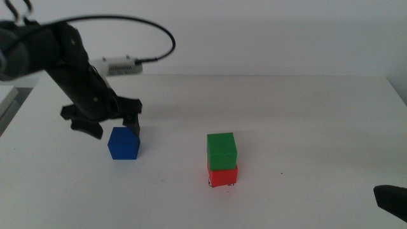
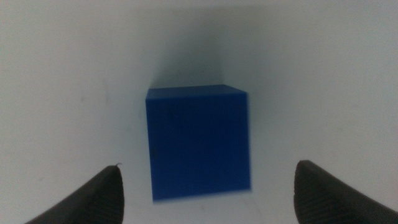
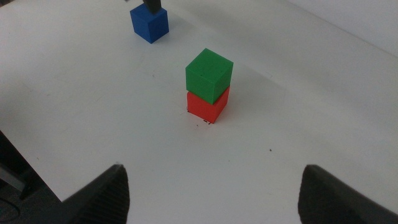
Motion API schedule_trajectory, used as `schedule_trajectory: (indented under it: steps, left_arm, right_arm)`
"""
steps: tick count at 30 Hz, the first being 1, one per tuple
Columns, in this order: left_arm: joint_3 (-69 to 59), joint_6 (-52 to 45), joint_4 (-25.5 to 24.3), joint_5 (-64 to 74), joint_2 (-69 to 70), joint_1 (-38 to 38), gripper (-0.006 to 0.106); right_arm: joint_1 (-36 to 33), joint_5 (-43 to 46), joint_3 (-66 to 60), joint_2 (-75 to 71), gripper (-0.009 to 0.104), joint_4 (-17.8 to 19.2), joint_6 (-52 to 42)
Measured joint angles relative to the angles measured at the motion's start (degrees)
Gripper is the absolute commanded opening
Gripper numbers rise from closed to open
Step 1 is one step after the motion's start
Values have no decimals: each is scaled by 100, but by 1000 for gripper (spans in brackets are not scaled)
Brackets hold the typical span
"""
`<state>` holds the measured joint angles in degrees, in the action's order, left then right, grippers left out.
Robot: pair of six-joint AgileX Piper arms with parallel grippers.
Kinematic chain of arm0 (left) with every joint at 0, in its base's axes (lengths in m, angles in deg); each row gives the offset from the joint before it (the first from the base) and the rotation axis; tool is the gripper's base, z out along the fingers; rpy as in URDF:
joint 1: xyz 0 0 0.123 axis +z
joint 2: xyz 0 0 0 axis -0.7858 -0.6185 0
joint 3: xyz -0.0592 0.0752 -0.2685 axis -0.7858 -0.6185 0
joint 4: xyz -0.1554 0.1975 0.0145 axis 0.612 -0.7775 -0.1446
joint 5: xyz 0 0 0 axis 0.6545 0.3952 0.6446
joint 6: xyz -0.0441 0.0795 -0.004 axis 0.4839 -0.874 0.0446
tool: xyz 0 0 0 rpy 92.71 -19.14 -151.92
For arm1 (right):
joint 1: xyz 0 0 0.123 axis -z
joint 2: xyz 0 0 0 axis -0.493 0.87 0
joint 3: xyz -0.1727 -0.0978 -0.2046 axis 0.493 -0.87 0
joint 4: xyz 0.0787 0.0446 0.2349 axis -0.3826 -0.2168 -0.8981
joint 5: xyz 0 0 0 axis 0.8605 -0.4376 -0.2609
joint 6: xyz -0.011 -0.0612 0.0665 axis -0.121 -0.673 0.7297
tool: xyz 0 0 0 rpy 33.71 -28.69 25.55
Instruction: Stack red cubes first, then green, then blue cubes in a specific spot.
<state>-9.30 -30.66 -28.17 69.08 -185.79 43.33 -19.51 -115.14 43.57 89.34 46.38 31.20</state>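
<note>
White tabletop (image 1: 305,114) fills the middle view, with a pale wall behind. The left gripper (image 1: 111,127) hangs just above and behind the blue cube (image 1: 123,143), jaws spread and holding nothing. Well apart to the right, the green cube (image 1: 221,151) sits on the red cube (image 1: 222,175), turned slightly askew on it. Tiny black corner marks (image 1: 212,185) peek out at the red cube's base, so the pair appears to stand on the marked spot. The right gripper (image 1: 394,199) waits at the picture's lower right corner. No container of any kind is on the table.

Left wrist view: the blue cube (image 2: 199,143) lies between the two dark jaw tips, both clear of its sides, so nothing is grasped yet. The cube looks a little rotated against the jaw line; closing now could twist or nudge it instead of pinching it squarely.

Right wrist view: the right gripper (image 3: 211,193) is released and empty, far from the stack. Green cube (image 3: 208,74) overhangs the red cube (image 3: 208,106) a little at one corner. My judgement is that this offset is the main risk: setting the blue cube (image 3: 149,22) down off-centre or with a push could slide the green one or topple the stack off the marks (image 3: 200,121).
</note>
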Motion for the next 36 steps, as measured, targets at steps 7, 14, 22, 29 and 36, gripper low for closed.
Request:
schedule_trajectory:
  steps: [7, 14, 22, 29, 36]
  left_arm:
    - [0, 0, -149, -449, -429, -105, 94]
    - [0, 0, -163, -678, -644, -168, 92]
    - [0, 285, -362, -701, -722, -178, 58]
    - [17, 401, -361, -458, -649, -178, -2]
    - [40, 1679, -1089, 143, 829, -620, -2]
  right_arm:
    - [0, 0, 0, 0, 89, 0, 0]
    - [0, 0, 0, 0, 89, 0, 0]
    - [0, 0, 0, 0, 89, 0, 0]
    - [0, 0, 0, 0, 89, 0, 0]
    - [0, 0, 0, 0, 89, 0, 0]
